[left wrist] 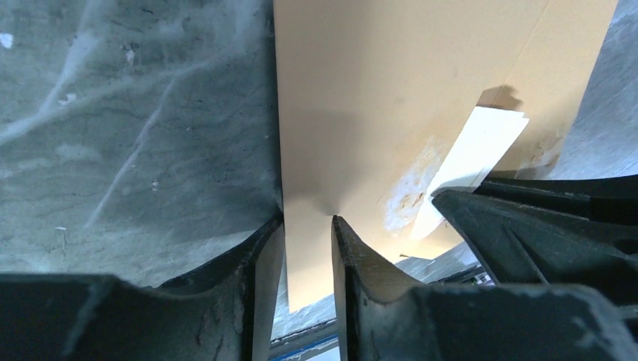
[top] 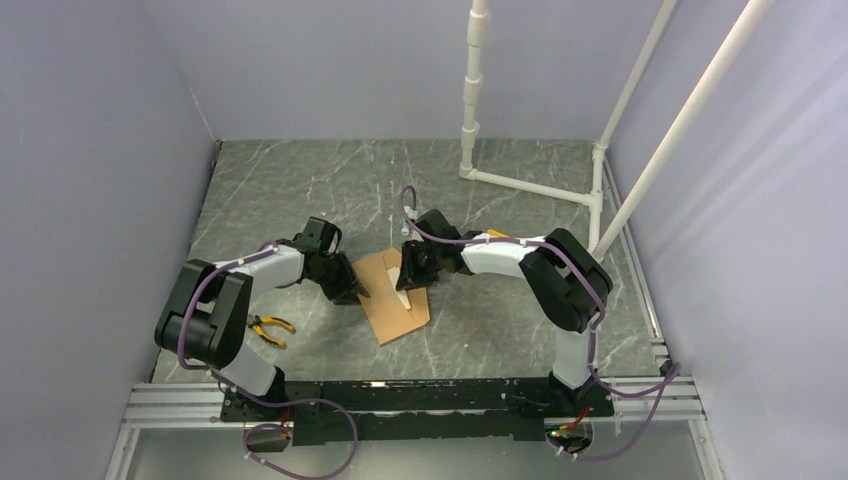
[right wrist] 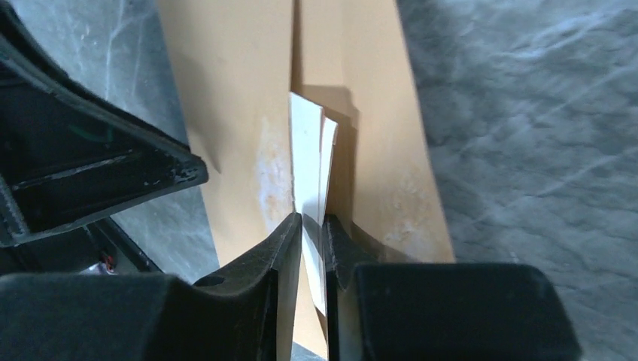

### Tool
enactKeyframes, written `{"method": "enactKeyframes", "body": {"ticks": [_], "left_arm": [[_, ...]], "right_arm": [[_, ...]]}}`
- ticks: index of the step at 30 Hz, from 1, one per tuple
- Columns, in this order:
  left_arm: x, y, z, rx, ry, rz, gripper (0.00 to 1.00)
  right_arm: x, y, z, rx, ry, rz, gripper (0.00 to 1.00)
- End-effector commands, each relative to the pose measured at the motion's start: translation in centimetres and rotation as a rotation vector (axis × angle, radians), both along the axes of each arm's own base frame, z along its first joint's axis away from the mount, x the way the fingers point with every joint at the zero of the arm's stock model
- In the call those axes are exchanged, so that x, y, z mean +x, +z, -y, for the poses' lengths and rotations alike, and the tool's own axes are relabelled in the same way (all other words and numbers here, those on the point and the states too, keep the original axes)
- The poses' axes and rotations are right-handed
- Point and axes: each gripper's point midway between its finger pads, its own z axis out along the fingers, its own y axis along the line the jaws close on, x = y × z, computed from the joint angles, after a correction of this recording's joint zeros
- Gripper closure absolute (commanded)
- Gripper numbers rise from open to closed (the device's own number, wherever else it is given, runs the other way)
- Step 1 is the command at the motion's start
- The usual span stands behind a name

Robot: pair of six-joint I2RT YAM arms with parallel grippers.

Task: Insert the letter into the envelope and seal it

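Left gripper (left wrist: 308,226): jaws apart, tips at envelope (left wrist: 391,90) edge
Right gripper (right wrist: 314,226): pinching letter (right wrist: 305,150) over envelope
Pliers (top: 270,326): beside left arm, well apart from envelope
Pipe frame (top: 530,186): rear right

Tight around envelope (top: 400,318): left hand (left wrist: 308,218) sits on its 9 o'clock edge, right hand (right wrist: 311,218) at 1 o'clock pinches the letter (right wrist: 305,150), and only a narrow gap separates the hands. Surface (top: 300,190) is open at 11-12 and 5-6 o'clock. Pliers (top: 270,326) lie at 8 o'clock, well apart. White pipe frame (top: 530,186) blocks far 1-2 o'clock. Walls (top: 100,150) close off 9, 12 and 3.
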Motion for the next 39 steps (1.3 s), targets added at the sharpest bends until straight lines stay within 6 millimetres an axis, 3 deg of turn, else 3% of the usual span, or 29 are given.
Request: {"method": "enactKeyframes", "body": {"ticks": [1, 7, 11, 14, 18, 23, 28, 39], "left_arm": [[-0.8, -2.5, -1.6, 0.107, -0.019, -0.030, 0.65], [-0.8, -2.5, -2.6, 0.161, -0.024, -0.026, 0.66], [-0.9, -2.8, -2.8, 0.176, -0.028, -0.029, 0.65], [-0.9, -3.0, -2.8, 0.175, -0.036, -0.033, 0.65], [-1.0, -3.2, -2.8, 0.179, -0.042, -0.039, 0.66], [-1.0, -3.2, -2.9, 0.184, -0.045, -0.034, 0.66], [-0.8, -3.4, -2.8, 0.180, -0.053, -0.034, 0.66], [0.1, -3.1, -2.4, 0.170, -0.088, -0.006, 0.66]], "right_arm": [[-0.1, 1.9, -1.8, 0.082, 0.036, 0.014, 0.79], [1.2, 3.1, -0.2, -0.004, -0.017, 0.091, 0.63], [1.7, 3.5, 0.4, -0.026, -0.048, 0.115, 0.60], [1.8, 3.1, 0.2, -0.028, -0.044, 0.112, 0.62], [2.1, 2.1, -0.3, -0.028, -0.046, 0.094, 0.76], [2.6, 0.9, -0.1, -0.064, -0.064, 0.090, 0.85], [2.1, -0.1, -0.7, -0.043, -0.050, 0.051, 0.82], [0.4, 0.5, -3.0, 0.112, 0.010, -0.026, 0.78]]}}
